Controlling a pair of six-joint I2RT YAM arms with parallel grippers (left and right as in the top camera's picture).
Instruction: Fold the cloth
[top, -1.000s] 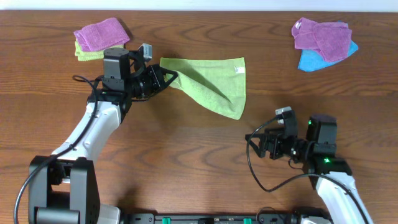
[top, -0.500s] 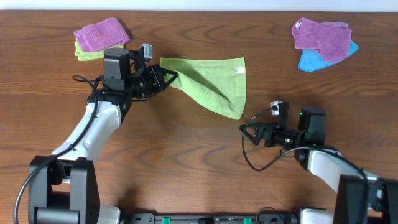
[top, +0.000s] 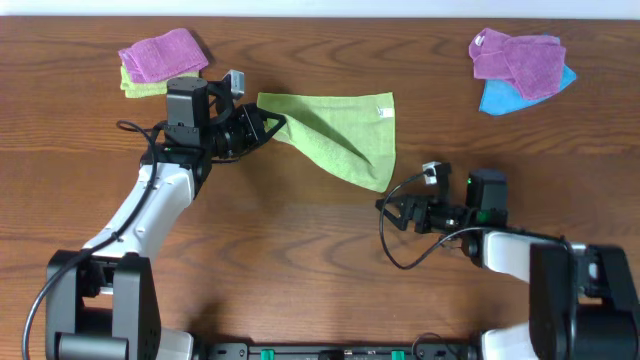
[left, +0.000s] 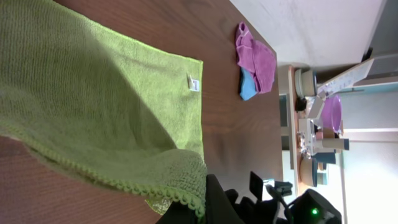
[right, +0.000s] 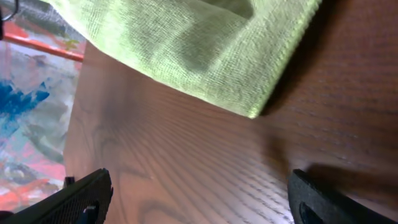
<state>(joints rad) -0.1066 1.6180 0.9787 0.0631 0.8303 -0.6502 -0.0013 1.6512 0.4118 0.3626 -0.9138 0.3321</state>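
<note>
The cloth (top: 340, 135), a lime-green towel with a white tag (top: 382, 111), lies partly lifted at the table's middle back. My left gripper (top: 275, 125) is shut on its left corner, which is raised off the wood. In the left wrist view the cloth (left: 93, 106) spreads away from the jaws, and its hemmed edge is pinched at my left gripper (left: 205, 205). My right gripper (top: 385, 212) stands open just in front of the cloth's near right corner. In the right wrist view that corner (right: 252, 114) lies ahead of my right gripper (right: 199, 205), with bare wood between the fingers (right: 87, 196).
A purple towel (top: 160, 55) rests on a paler yellow-green folded towel (top: 135, 85) at the back left. Purple towels (top: 515, 60) lie over a blue one (top: 500, 97) at the back right. A black cable (top: 400, 255) loops beside the right arm.
My right arm has swung left and forward, bringing its open gripper close to the cloth's near right corner. The left arm and the cloth have not moved.
</note>
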